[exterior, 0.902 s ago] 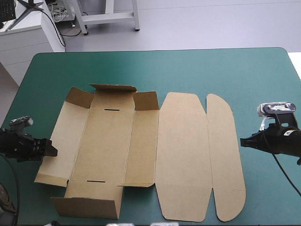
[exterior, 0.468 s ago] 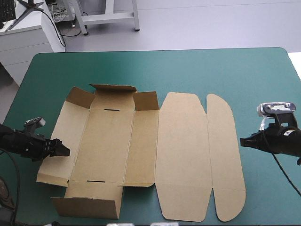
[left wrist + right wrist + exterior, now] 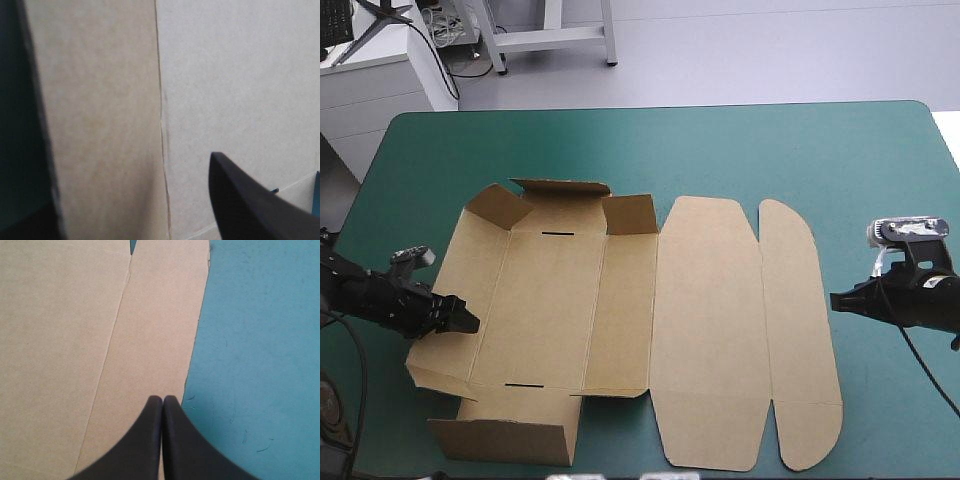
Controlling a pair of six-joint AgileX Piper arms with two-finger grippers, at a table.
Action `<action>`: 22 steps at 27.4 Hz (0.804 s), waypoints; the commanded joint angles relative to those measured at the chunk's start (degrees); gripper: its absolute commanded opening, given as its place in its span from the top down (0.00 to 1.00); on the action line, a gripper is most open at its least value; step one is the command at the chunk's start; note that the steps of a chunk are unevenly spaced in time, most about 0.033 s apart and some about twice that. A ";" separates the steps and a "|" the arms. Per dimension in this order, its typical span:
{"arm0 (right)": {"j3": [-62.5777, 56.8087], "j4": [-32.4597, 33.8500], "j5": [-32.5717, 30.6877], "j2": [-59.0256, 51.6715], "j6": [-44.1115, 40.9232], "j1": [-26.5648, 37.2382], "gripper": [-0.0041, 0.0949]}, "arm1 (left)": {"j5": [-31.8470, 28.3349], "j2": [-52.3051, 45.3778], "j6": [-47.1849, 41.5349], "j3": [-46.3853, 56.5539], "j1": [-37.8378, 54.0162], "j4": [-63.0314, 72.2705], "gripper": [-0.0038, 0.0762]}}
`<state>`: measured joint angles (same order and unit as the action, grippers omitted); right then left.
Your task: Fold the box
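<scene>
Table's teal-green cover (image 3: 770,140) carries brown cut-board box (image 3: 705,320), spread across left and middle. Left side wall (image 3: 445,290) and far end flaps tilted up; near end flap upright; two lid panels at right lie flat. Left gripper (image 3: 463,322), black curved fingers spread apart, tip over left side wall. Right gripper (image 3: 836,300), fingers pressed together in pointed arch, tip at right edge of rounded outer flap (image 3: 800,330).

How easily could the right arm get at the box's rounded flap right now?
Probably yes: the right gripper points at the box's rounded flap from just beside its outer edge, with nothing between them. Its fingers are shut, so they would have to open to grip.
</scene>
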<state>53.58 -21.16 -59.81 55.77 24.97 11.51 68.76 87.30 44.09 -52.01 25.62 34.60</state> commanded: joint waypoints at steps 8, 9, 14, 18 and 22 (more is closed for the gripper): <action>1.44 -1.54 1.88 -0.64 0.69 0.14 0.98 | 2.17 -1.61 -3.38 -1.09 -0.37 -0.63 0.96; 1.44 -1.54 1.88 -0.64 0.69 0.14 0.98 | 2.41 -1.61 -3.38 -1.09 -0.37 -0.87 0.96; 1.44 -1.54 1.88 -0.64 0.69 0.14 0.98 | 0.73 -1.61 -1.86 -1.09 -0.37 0.05 0.96; 1.44 -1.54 1.88 -0.64 0.69 0.14 0.98 | -1.89 -1.61 -1.59 -3.83 -3.87 -2.03 0.96; 1.44 -1.54 1.42 -0.64 0.69 0.14 0.98 | -5.23 -1.61 -1.50 -8.61 -11.03 -9.09 0.96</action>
<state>53.58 -21.31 -59.86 55.77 24.97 11.51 65.94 87.30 42.13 -56.12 18.90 27.68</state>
